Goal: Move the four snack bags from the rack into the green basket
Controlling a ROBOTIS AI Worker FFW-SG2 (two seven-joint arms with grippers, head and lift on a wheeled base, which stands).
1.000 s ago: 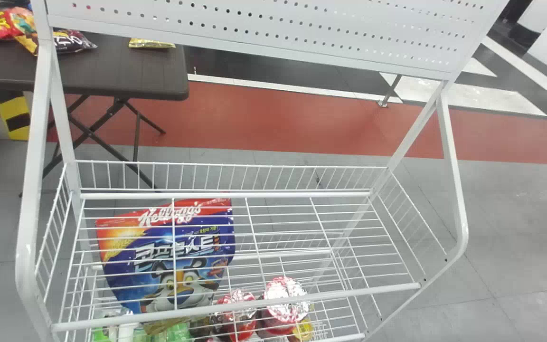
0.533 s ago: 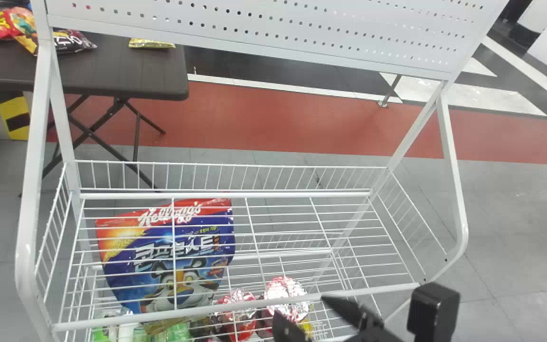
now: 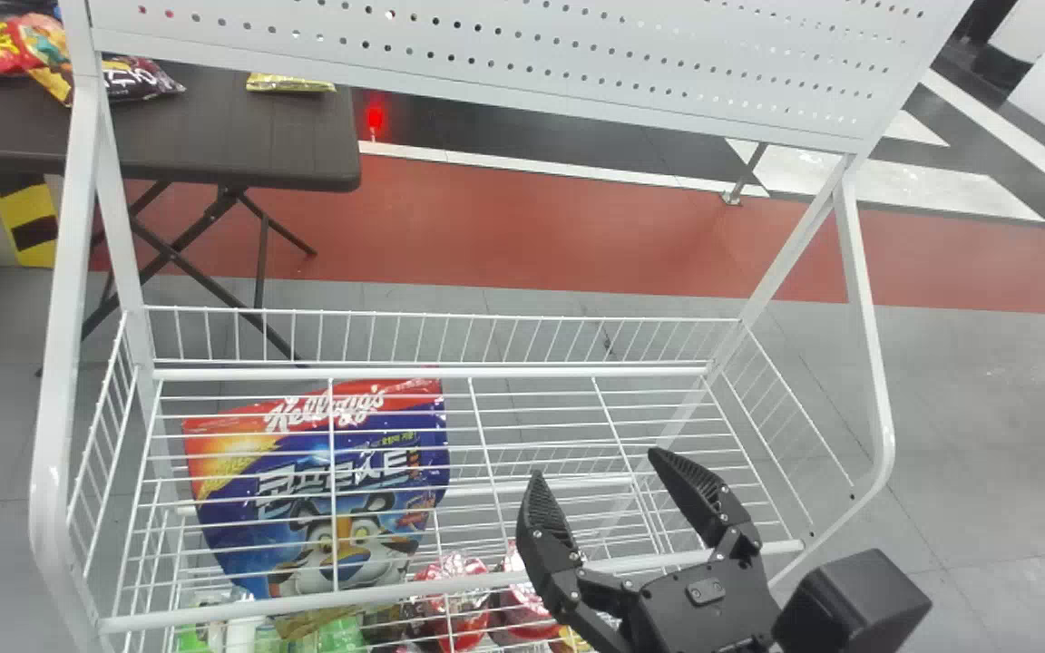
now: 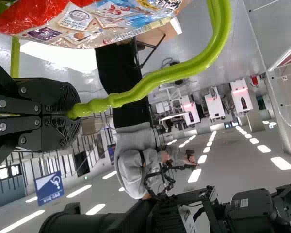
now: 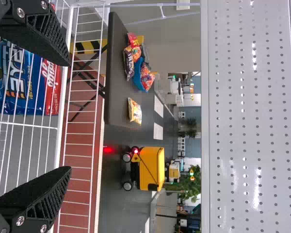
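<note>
Our right gripper (image 3: 595, 462) has reached the rack (image 3: 350, 598), spread; our left gripper (image 4: 73, 111) clenches the handle (image 4: 155, 81). Let's pinch the bag (image 3: 305, 508) beneath the rack's wires (image 3: 480, 426).

White wire rack (image 3: 51, 453), two tiers. Under the upper wires: large blue-and-red bag (image 3: 305, 521), red packs (image 3: 463, 628) and green packs (image 3: 338, 635) lower down, toward the front.
</note>
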